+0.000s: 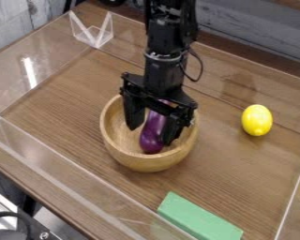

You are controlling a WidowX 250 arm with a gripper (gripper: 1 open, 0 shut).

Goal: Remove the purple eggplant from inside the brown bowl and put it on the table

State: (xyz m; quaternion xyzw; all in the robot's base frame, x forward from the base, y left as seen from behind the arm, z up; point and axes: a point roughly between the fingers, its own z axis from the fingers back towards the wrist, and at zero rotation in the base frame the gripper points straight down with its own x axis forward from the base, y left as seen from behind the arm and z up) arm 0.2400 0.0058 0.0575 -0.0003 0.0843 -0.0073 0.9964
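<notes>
Black gripper (160,120) points straight down into the brown bowl (119,150), jaws spread wide apart, one on each side of the purple eggplant (154,135); contact can't be confirmed. Eggplant is glossy, elongated, lying inside the bowl with its upper end between the jaws. Bowl is round, thick-walled, light wood with visible grain, sitting about mid-table. Table (65,103) is dark brown wood-grain, enclosed by clear acrylic walls. Small smooth yellow lemon (257,120) near the right edge. Flat green rectangular block (201,219) at the near edge.
</notes>
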